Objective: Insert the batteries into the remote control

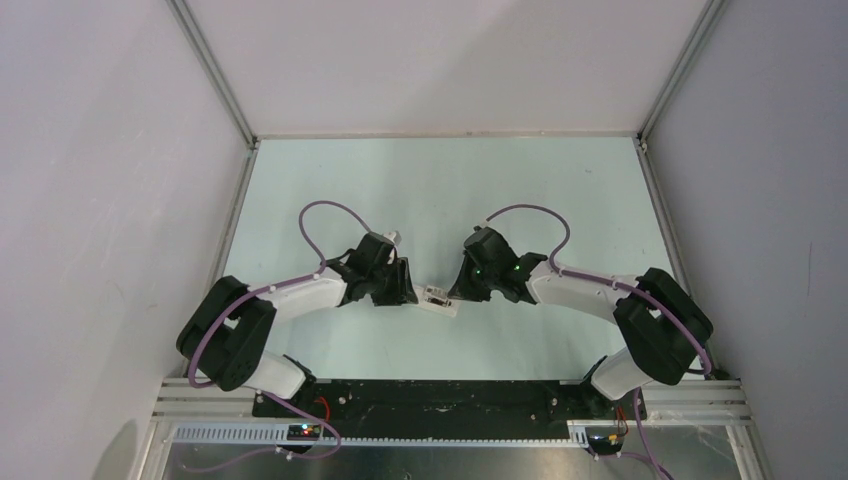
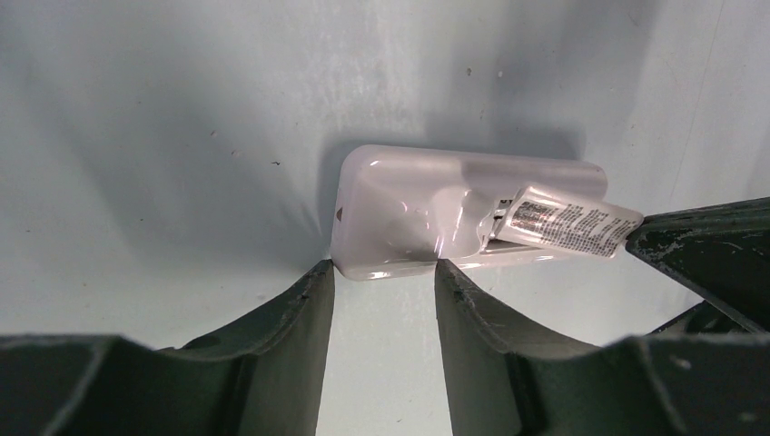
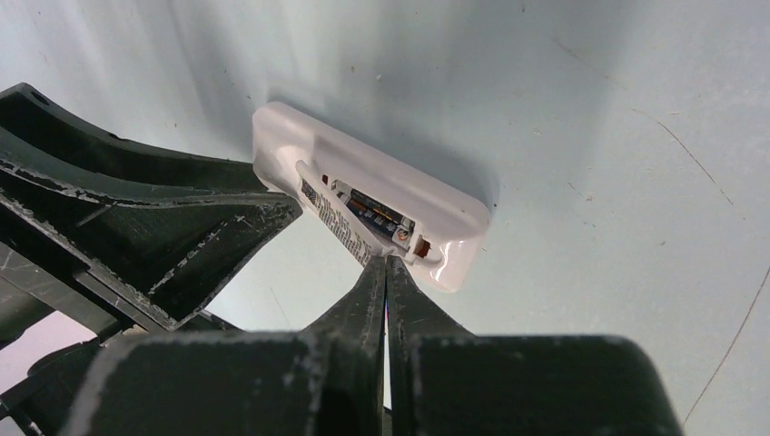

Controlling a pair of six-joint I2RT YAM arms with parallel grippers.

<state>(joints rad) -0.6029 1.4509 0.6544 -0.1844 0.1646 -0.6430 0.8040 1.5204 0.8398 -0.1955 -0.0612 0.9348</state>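
Observation:
The white remote control lies back-up on the table between my two grippers. Its battery recess is uncovered, with a dark battery lying in it. The battery cover, with a pale printed label, slants up at the recess, one end raised. My right gripper is shut, its tips touching that raised end. My left gripper is open, its fingertips against the remote's near long edge and only table between them.
The pale green table is walled by white panels with metal posts at the back corners. The two arm bases sit on the black rail at the near edge.

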